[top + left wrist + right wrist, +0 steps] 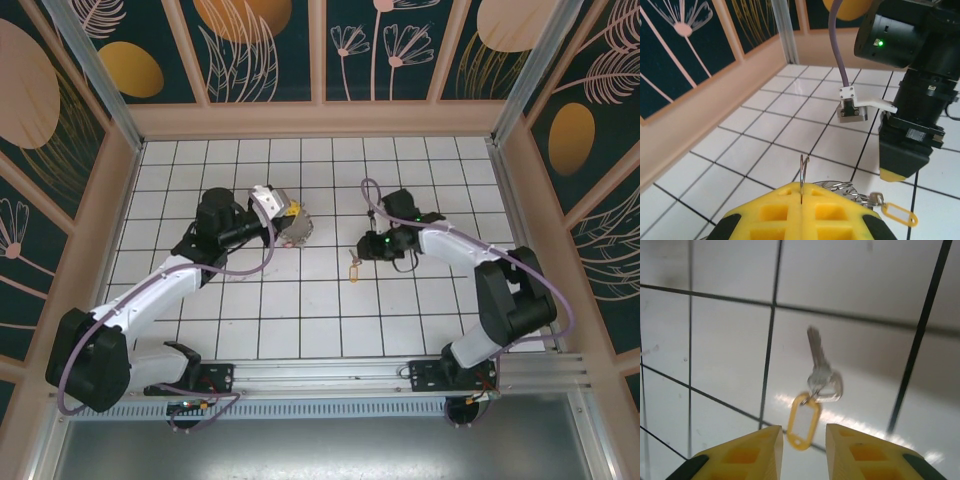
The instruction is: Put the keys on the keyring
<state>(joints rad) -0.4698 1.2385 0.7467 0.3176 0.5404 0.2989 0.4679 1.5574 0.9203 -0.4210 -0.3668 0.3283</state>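
Lying flat on a white floor tile [725, 340], the keys [819, 376] have their yellow tag [802, 422] nearest the right gripper [804, 434] and the blade pointing away. That gripper hovers just above them with its jaws apart, holding nothing; the tag shows in the gap between the yellow fingertips. The keyring [802, 172] is off to the left, apart from the keys, pinched edge-on in the clenched left gripper [801, 192] and apparently lifted off the floor. Step in hand, as judged: the right arm picks up the keys. To do it well, lower straight down until the fingertips nearly touch the tile, centre the jaws on the key head rather than the tag, then close slowly. Thin metal may skate on the glossy tile. A grip on the tag alone would leave the key dangling and hard to thread.
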